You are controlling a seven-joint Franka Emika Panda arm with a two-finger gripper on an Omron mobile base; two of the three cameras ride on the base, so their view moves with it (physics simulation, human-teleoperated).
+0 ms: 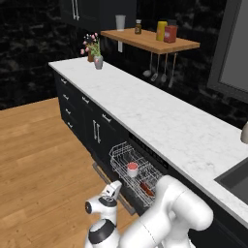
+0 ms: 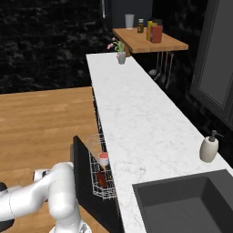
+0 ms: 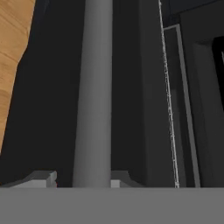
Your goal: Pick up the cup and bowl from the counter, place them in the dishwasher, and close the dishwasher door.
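Fingertips sit on either side of the long grey bar handle on the dishwasher door, spread about as wide as the bar, though I can't tell if they're actually squeezing it. Over in the left base view the door hangs partly open and the white wire rack is pulled out of the dishwasher with the cup standing in it and the reddish bowl (mostly hidden) just beside it. Above that runs the white marble counter.
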